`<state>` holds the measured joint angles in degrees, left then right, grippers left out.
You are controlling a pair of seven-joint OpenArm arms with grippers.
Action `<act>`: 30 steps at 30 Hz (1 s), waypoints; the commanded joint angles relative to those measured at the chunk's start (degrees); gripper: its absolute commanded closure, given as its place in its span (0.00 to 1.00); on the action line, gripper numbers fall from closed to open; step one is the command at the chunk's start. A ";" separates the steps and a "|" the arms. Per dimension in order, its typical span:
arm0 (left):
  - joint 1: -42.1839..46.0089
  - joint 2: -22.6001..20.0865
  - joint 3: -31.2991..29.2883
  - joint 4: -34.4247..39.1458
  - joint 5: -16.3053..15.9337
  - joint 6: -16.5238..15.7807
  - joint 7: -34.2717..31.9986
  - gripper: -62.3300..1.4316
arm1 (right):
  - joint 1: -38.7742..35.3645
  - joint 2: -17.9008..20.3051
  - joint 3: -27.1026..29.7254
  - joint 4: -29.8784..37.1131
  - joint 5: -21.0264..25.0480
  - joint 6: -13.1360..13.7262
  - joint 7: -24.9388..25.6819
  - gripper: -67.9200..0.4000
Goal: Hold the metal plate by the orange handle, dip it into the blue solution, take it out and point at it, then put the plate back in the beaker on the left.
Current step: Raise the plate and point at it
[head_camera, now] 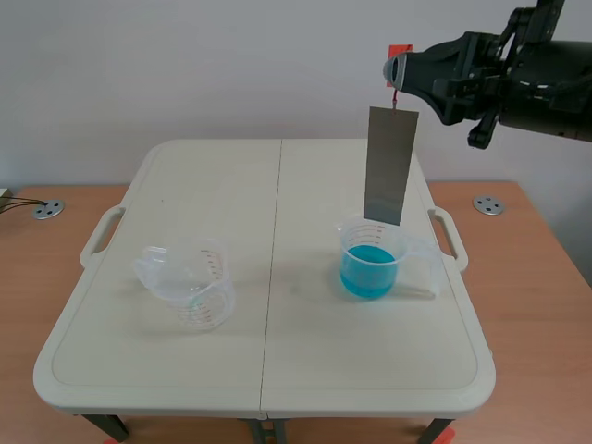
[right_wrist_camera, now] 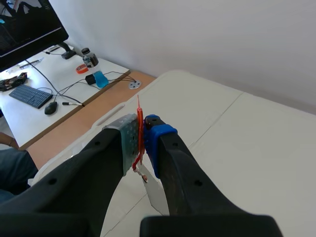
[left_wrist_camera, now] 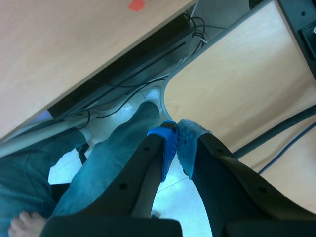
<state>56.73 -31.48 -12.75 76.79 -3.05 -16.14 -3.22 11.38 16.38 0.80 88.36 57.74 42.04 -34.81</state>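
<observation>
Metal plate (head_camera: 389, 165) hangs upright over the blue-solution beaker (head_camera: 372, 264), right end effector (head_camera: 395, 73) clenched on its orange handle (right_wrist_camera: 139, 129), likely keeping it plumb for dipping. Left end effector (left_wrist_camera: 177, 144) is closed, empty.

Nothing written could be read anywhere, neither word, brand nor number. The clear cup (head_camera: 199, 294) on the left carried a red printed scale, its lines and figures too small to make out. Any scale on the cup of blue liquid (head_camera: 372, 268) on the right was too faint to tell. The dark monitor (right_wrist_camera: 27, 27) on the side desk showed only bright specks, none of them legible.
</observation>
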 commanded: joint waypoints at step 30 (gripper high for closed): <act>-20.41 -22.23 -5.53 13.07 -29.35 -5.27 -0.17 0.95 | 0.85 2.51 1.95 3.96 8.74 0.68 -1.31 0.97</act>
<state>37.26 -53.80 -19.33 88.95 -32.16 -21.28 -2.85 11.38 18.28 2.28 91.02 65.23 42.04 -37.04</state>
